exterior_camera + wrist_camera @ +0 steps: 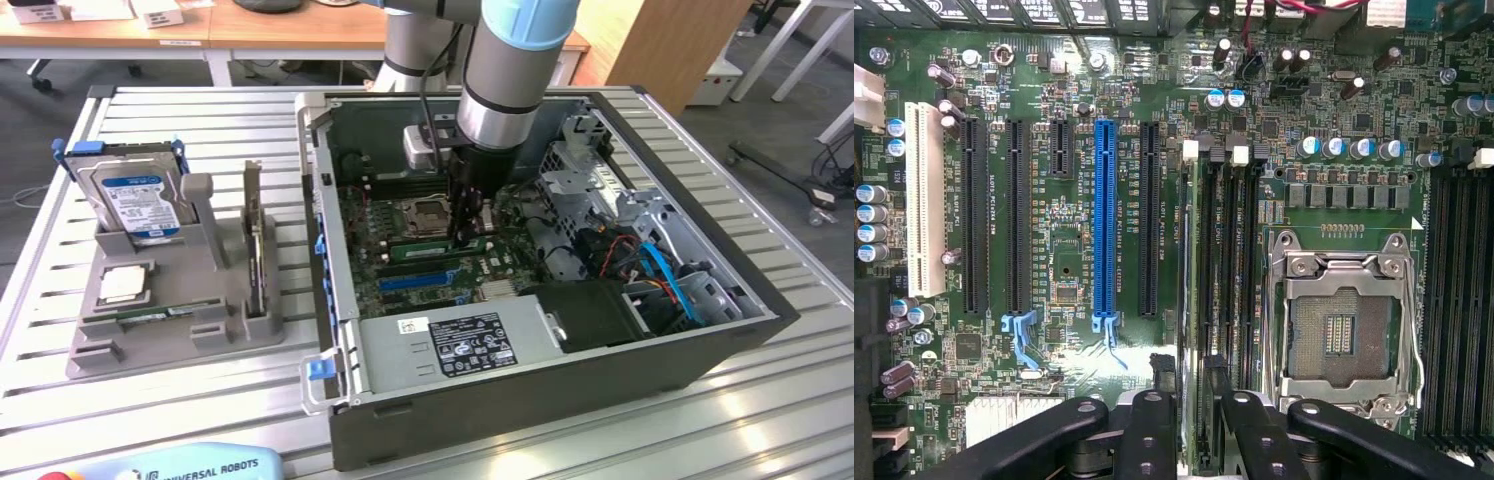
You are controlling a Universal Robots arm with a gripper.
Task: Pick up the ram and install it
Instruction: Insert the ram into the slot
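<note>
Your ram [1202,280] is a long, thin green board. In the wrist view you look down on its narrow top edge. In the exterior view [420,245] it shows as a low green band standing on its edge.

It sits upright in a memory slot on the motherboard [1069,235], inside the open computer case [534,400] on the worktop [160,400]. That slot lies between the blue expansion slot [1104,220] and the processor socket [1342,325], just beside the socket.

Your end effector [1192,375] is down inside the case, right over one end of the stick; in the exterior view [470,238] it hangs at the end of the band nearer that view's right. Its jaws stand apart, with one of the black fingers [1152,420] on each side of the ram's top edge. The stick runs through the gap between them, and nothing is clamped. You cannot tell from these views whether either finger brushes the board.

The ram's long axis runs parallel to the blue expansion slot and to the neighbouring memory slots. In the exterior view that is roughly from the view's left to its right, along the near side of the processor socket [427,213].
</note>
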